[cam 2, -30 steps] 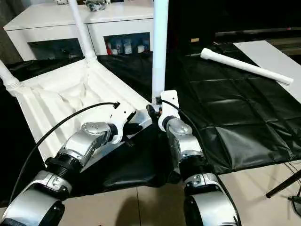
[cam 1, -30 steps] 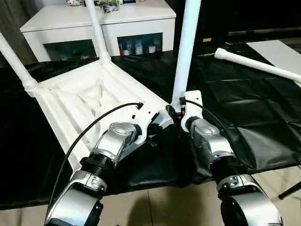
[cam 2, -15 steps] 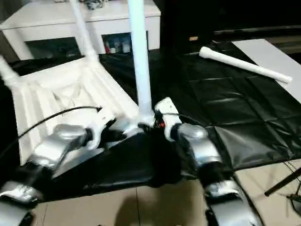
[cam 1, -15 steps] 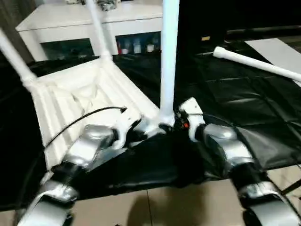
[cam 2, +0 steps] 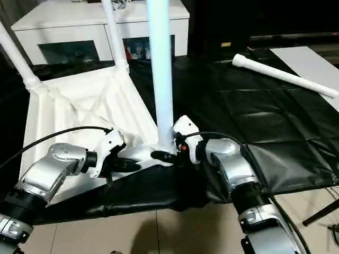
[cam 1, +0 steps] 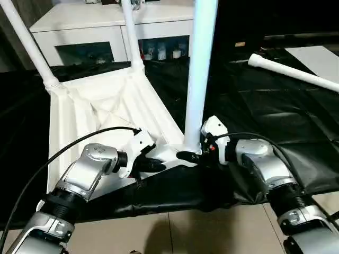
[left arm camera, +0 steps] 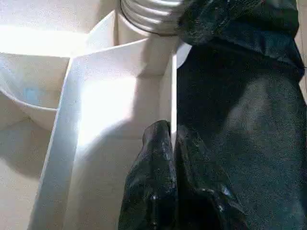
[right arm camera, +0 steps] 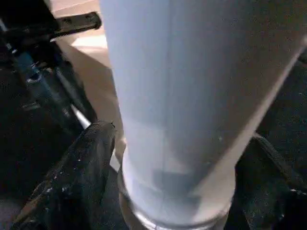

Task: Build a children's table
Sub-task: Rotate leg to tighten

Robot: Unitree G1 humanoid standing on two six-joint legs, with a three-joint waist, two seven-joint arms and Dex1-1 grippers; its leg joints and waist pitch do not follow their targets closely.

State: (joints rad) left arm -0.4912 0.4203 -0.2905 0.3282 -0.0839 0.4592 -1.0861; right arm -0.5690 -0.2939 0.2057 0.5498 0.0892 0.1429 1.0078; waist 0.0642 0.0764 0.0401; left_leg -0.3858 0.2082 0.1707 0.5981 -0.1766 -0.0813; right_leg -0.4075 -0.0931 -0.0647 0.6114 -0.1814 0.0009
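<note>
Right pincer (cam 2: 165, 156): fingers spread wide on either side of the base of the near upright leg (cam 2: 160, 74); in the right wrist view one finger (right arm camera: 76, 177) shows on each side of the leg's foot, and whether the pads press on it cannot be told.
Left pincer (cam 2: 131, 165): closed, the two fingers (left arm camera: 158, 191) together with the thin edge wall of the tabletop between their tips, at the near rim just beside the leg's socket.
Children's table (cam 1: 100, 114): lies upside down on the black sheet (cam 1: 275, 111), ribbed underside up. Three legs are screwed in and stand upright: the near one between the pincers, one at the far left corner (cam 1: 29, 45), one at the far corner (cam 1: 130, 32).
Loose leg (cam 2: 283, 75): lies flat on the black sheet, well apart to the right of the table.
Surroundings: white cabinet (cam 1: 114, 32) with glass doors behind the table; a pale board (cam 1: 318, 55) at the far right; a black cable (cam 1: 63, 153) arcs from the left forearm across the tabletop; tiled floor (cam 1: 175, 233) in front of the sheet.
Obstructions: the near leg stands directly between the two pincers; the left forearm covers part of the near rim.
Change from one second earlier: both wrists have turned, so that the pincers now face each other across the leg's base; the right fingers stand wider; the near leg stands more upright in view.
</note>
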